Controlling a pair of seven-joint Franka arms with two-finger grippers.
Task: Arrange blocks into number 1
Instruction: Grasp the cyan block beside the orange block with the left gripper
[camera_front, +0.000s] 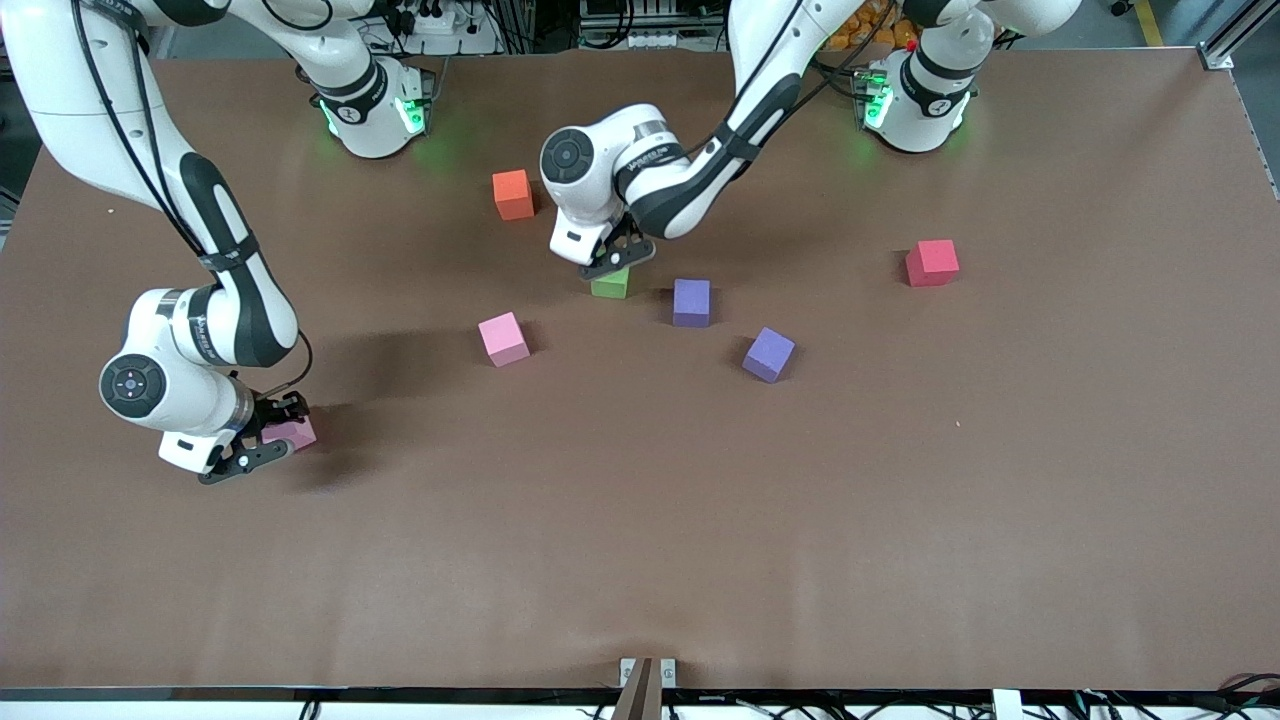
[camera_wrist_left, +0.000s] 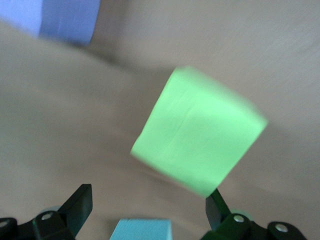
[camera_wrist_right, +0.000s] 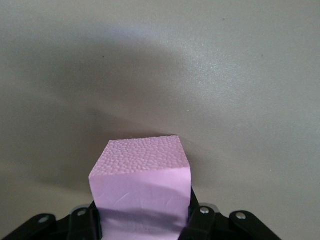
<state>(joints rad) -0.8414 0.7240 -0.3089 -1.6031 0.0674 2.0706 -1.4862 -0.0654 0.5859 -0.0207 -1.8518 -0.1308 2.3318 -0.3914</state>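
Foam cubes, matte, same size, scattered on the brown table (camera_front: 1000, 500); we count no finished figure 1 among them.

Item: green block (camera_front: 610, 284), near the table's middle. We see the left gripper (camera_front: 617, 258) over it with its jaws spread wide and nothing in them; in the left wrist view the green block (camera_wrist_left: 200, 135) sits just clear of the fingertips (camera_wrist_left: 80, 200), with a light blue block (camera_wrist_left: 142, 230) at the frame's edge, close to the gripper. We judge these two the only start of the column, if they are one.

Item: pink block (camera_front: 292, 433), toward the right arm's end of the table, well apart from the rest. The right gripper (camera_front: 262, 443) is clamped on it; the right wrist view shows the pink block (camera_wrist_right: 142, 192) squeezed between the two fingers (camera_wrist_right: 197, 215). We cannot tell whether it has left the table.

Item: second pink block (camera_front: 503, 338), loose, nearer the front camera than the green one.

Items: two purple blocks, one (camera_front: 691, 302) beside the green block, one (camera_front: 768, 354) nearer the camera and turned askew.

Items: orange block (camera_front: 513, 194) near the robots' bases; red block (camera_front: 932, 263) toward the left arm's end. Both stand apart from the cluster.

Our reckoning: early stage. Most blocks still need carrying in and lining up; the gripped pink one looks to be the next to go.
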